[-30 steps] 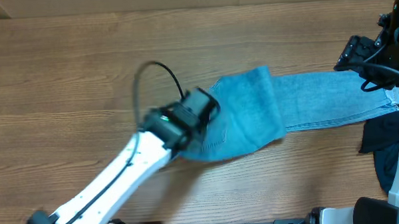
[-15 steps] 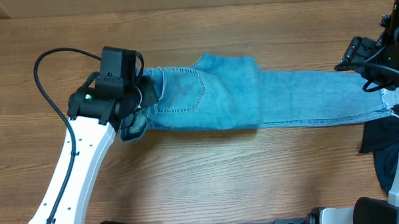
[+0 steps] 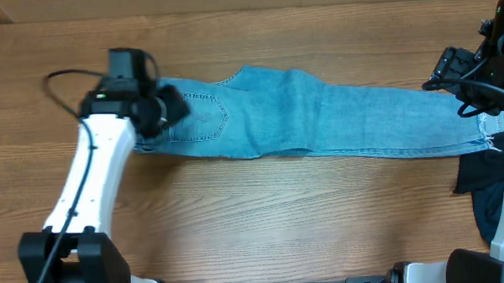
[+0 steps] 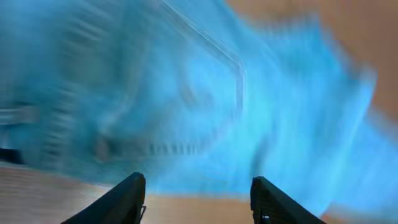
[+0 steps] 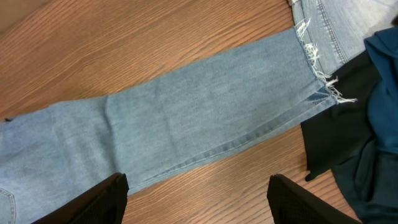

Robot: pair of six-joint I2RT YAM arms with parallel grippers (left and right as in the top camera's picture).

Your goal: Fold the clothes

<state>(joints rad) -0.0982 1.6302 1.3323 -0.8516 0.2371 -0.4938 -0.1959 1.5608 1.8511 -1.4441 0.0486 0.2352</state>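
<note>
A pair of light blue jeans (image 3: 319,122) lies stretched across the table, waist at the left and leg hems at the right. My left gripper (image 3: 171,109) hovers over the waist end by the back pocket. In the blurred left wrist view its fingers (image 4: 198,186) stand open, with bare wood between them and denim (image 4: 186,93) beyond. My right gripper (image 3: 451,67) is at the far right above the frayed hems. It is open (image 5: 199,193) and holds nothing, with the jeans leg (image 5: 205,118) lying below and ahead of it.
A heap of dark clothes (image 3: 482,184) lies at the right table edge, touching the jeans hem (image 5: 354,124). Another pale denim piece (image 5: 336,18) shows past the hem. The left arm's black cable (image 3: 61,81) loops over the table at the left.
My left arm swept left with the jeans' waist, unfolding them to full length, and has opened its jaws and let go. The right arm has stayed put.
</note>
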